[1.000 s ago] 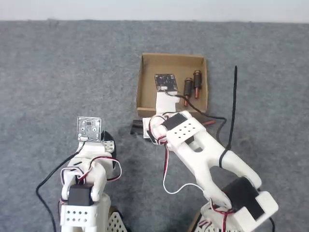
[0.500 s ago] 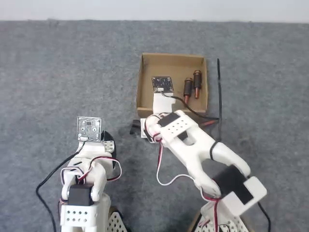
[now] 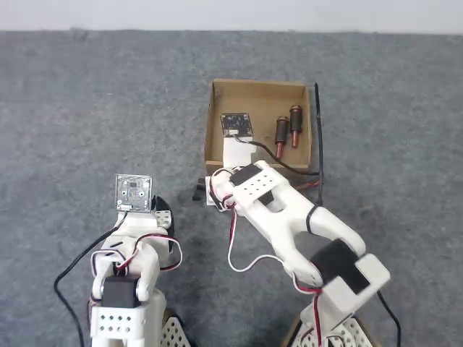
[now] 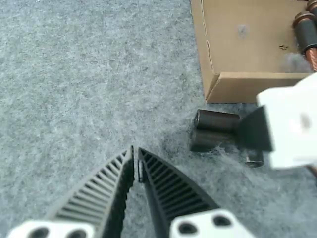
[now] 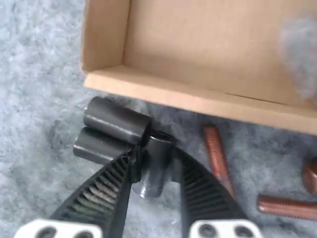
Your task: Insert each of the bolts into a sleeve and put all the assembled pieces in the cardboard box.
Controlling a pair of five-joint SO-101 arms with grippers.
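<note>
Grey, carpet-like tabletop [image 3: 87, 94], cardboard box [image 3: 208, 126] sitting toward its far side. Two dark sleeves [image 5: 115, 120] side by side just beside the box's near wall, a third sleeve [image 5: 156, 166] against them, copper-coloured bolts [image 5: 217, 153] loose nearby.

Both arms are wearing white plastic shells. The left arm [image 3: 126, 289] is carrying a black servo block [image 3: 120, 293], thin red and white leads, and a black cable [image 3: 69, 282] looping out on its left. A square circuit board [image 3: 134, 193] is capping its far end. The right arm [image 3: 289, 217] is showing a plate [image 3: 255, 184] drilled with rows of small holes and a white wire [image 3: 246, 264] looping on its left. The left gripper [image 4: 134, 153] and right gripper [image 5: 153, 158] are sporting black ribbed fingers on white mounts with round screw holes.
</note>
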